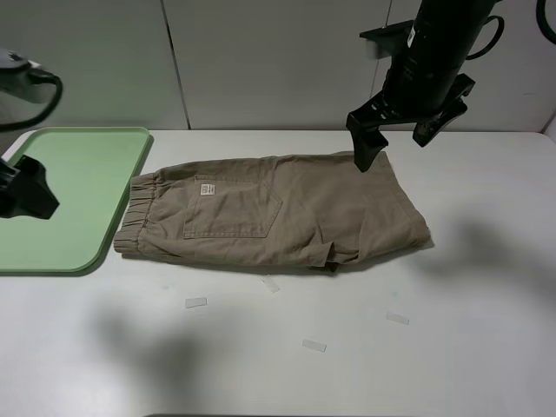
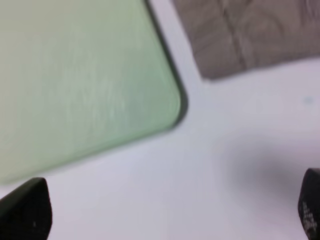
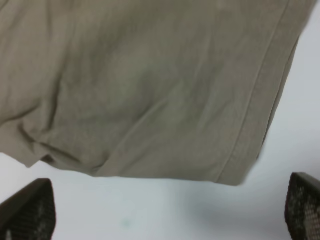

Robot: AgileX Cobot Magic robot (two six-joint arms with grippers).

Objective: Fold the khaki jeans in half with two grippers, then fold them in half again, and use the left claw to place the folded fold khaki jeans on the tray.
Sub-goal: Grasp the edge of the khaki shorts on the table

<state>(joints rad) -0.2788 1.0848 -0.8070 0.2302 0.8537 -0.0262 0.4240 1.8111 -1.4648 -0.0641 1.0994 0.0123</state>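
The khaki jeans point(image 1: 278, 213) lie flat on the white surface point(image 1: 452, 347), about the middle of it, with nothing holding them. They look doubled over lengthwise, one leg stacked on the other. The layered hems point to the right of the exterior view and the gathered waistband point(image 1: 137, 213) points left. One patch pocket point(image 1: 231, 213) faces up, with the small pale label point(image 1: 207, 188) on it, near its upper left corner. The waistband sits right up against the right-hand rim of the tray point(image 1: 78, 165); I cannot tell whether it touches. In the left wrist view a strip of bare surface separates the cloth from the tray's rounded corner. The mint-green tray rests at the left end of the surface and carries nothing.

The left tool point(image 2: 167, 215) hangs over the tray's left part, and only a black piece of it shows at the edge of the exterior view. Its jaws are spread wide, with nothing between them.

The right tool point(image 1: 398, 139) hangs above the far edge of the jeans, near the leg end. Its jaws are also spread wide and empty. One fingertip points down at the cloth's far edge, and the pictures do not settle whether it makes contact. The right wrist view looks down on the stitched hem.

Small pale strips point(image 1: 196, 302) lie scattered on the surface in front of the jeans
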